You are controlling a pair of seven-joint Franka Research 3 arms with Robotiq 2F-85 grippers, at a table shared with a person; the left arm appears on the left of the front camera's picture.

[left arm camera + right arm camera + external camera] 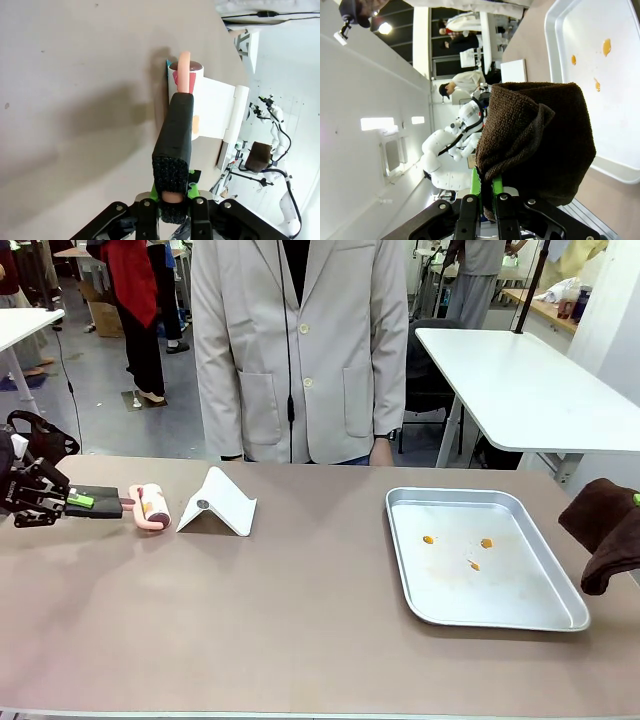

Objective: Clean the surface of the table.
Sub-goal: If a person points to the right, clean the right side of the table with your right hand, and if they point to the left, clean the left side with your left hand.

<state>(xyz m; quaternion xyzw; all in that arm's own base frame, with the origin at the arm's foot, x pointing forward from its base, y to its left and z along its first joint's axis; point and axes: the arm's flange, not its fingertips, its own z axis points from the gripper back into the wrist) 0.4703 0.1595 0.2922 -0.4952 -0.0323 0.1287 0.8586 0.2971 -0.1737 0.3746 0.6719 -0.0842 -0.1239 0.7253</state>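
The brownish-taupe table (280, 610) spans the front view. At its far left my left gripper (70, 502) is shut on the black foam handle (100, 502) of a lint roller (155, 505), which has a white drum with pink marks on a pink frame. In the left wrist view the gripper (172, 200) holds that handle (175, 140) with the roller (197, 85) low over the table (75, 100). At the far right edge my right gripper (487, 197) is shut on a dark brown cloth (535, 145), which hangs above the table (605, 530).
A shiny metal tray (455, 494) with three orange crumbs (486, 542) lies at the right. A white folded stand (215, 505) sits right beside the roller. A person in a pale jacket (300, 350) stands at the far edge. A white-topped table (520, 380) is behind.
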